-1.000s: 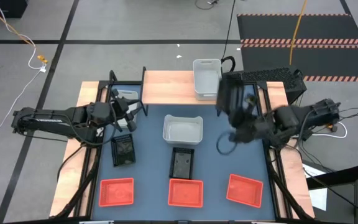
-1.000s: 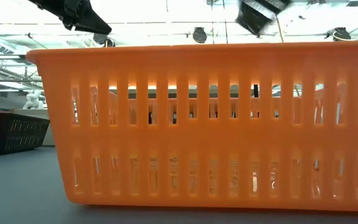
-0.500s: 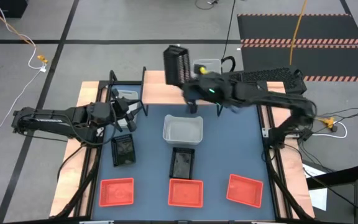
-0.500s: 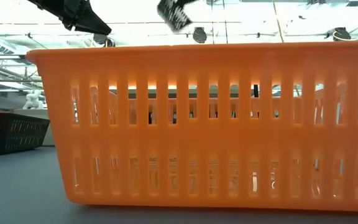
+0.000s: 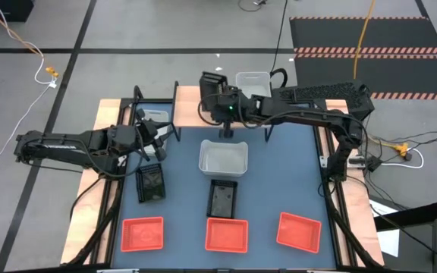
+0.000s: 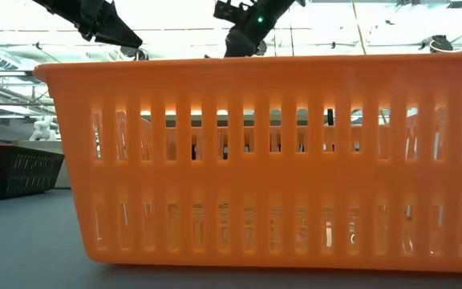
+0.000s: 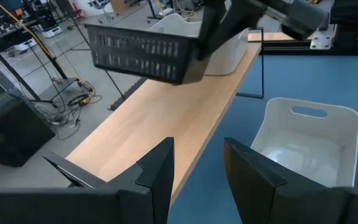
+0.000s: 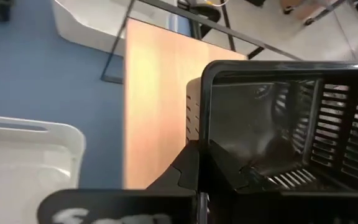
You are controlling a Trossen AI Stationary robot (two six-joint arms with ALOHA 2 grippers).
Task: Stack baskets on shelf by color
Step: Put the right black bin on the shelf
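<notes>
1. The right gripper (image 5: 226, 106) reaches across the far side of the table, its fingers pinched on the rim of a black basket (image 5: 212, 86), which it holds in the air over the shelf (image 5: 188, 106); in the left wrist view this basket (image 7: 143, 52) hangs clear above the light plank top (image 7: 160, 130), tilted a little
2. The left gripper (image 5: 158, 140) waits near the shelf's left end, its fingers (image 7: 157, 171) spread with nothing between them
3. The step in hand, by my reading, is placing this black basket on the shelf's middle part; a white basket (image 5: 253, 82) sits at the shelf's right end and another pale one (image 5: 155, 115) shows behind the left arm beyond the left end
4. The next move calls for lowering the basket level until its base meets the plank, in the bare stretch left of the shelf's white basket, then opening the fingers
5. Left on the blue table: two white baskets (image 5: 223, 158), two black baskets (image 5: 151, 183) (image 5: 223, 199), and three red-orange baskets (image 5: 143, 233) (image 5: 227, 234) (image 5: 299, 230) along the near edge; one of these fills the low view (image 6: 279, 160)
6. No brand, label or readable writing shows on any basket, but white lettering shows on the right gripper
</notes>
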